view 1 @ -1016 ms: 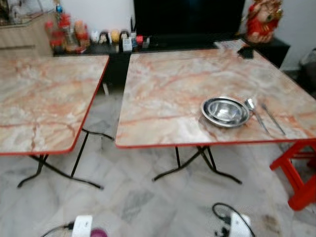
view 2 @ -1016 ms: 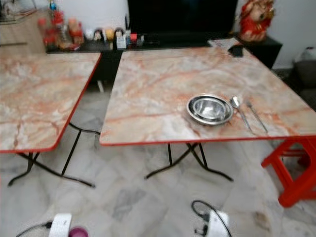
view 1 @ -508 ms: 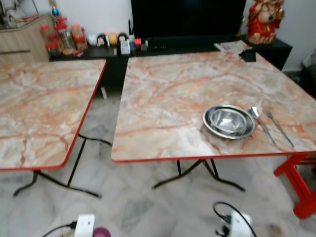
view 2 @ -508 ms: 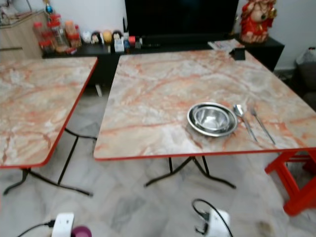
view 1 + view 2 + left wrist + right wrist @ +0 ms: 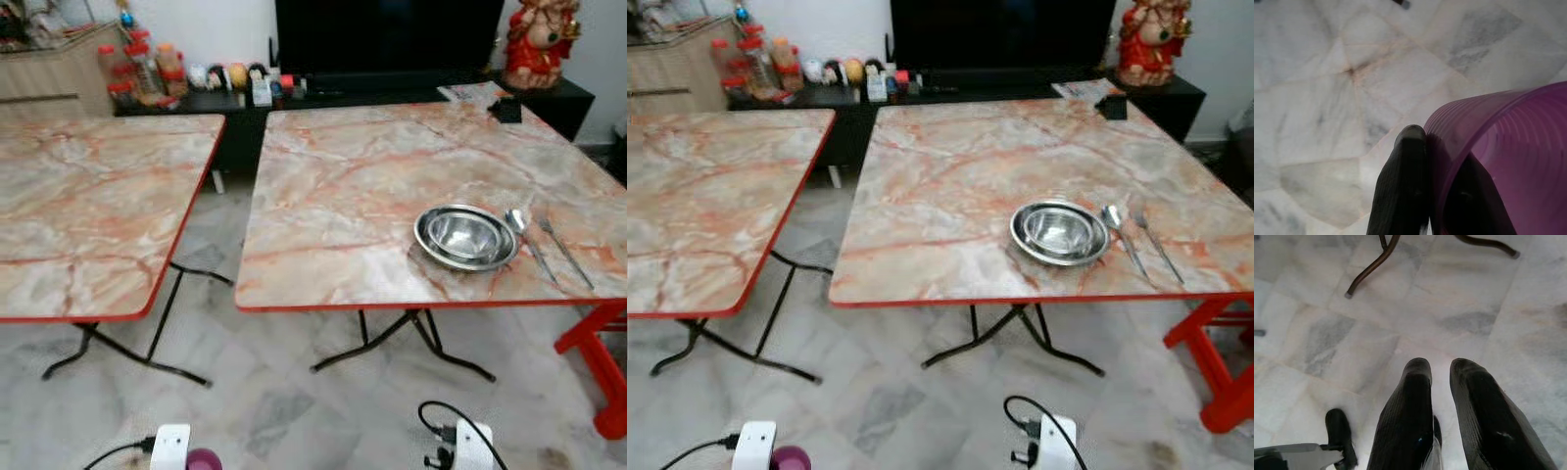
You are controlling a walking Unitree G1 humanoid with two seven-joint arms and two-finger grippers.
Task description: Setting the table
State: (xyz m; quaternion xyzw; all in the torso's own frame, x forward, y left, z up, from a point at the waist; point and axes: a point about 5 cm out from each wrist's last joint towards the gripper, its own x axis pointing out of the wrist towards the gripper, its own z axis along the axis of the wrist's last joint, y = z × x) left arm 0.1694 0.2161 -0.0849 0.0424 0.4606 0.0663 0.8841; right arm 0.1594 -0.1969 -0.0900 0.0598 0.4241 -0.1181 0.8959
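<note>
A steel bowl [image 5: 465, 235] sits in a steel plate [image 5: 423, 243] near the front right of the right marble-topped table [image 5: 343, 186]. A spoon [image 5: 529, 240] and a fork [image 5: 566, 253] lie side by side just right of the plate. My left gripper [image 5: 1432, 147] hangs low over the floor, shut on the rim of a purple ribbed cup [image 5: 1508, 147], one finger outside the wall and one inside. The cup [image 5: 203, 460] also peeks in at the bottom edge of the left eye view. My right gripper [image 5: 1442, 369] hangs over the floor, shut with nothing in it.
A second marble table [image 5: 88, 215] stands to the left, a tiled gap between the two. A red stool [image 5: 598, 362] stands at the right table's front corner. Behind are a dark TV [image 5: 387, 39], a low cabinet with bottles [image 5: 147, 69] and a red statue [image 5: 544, 44].
The whole picture has shifted as the camera moved and the blur has cleared. Bowl, plate, spoon and fork lie as before, and both arms still hang low.
</note>
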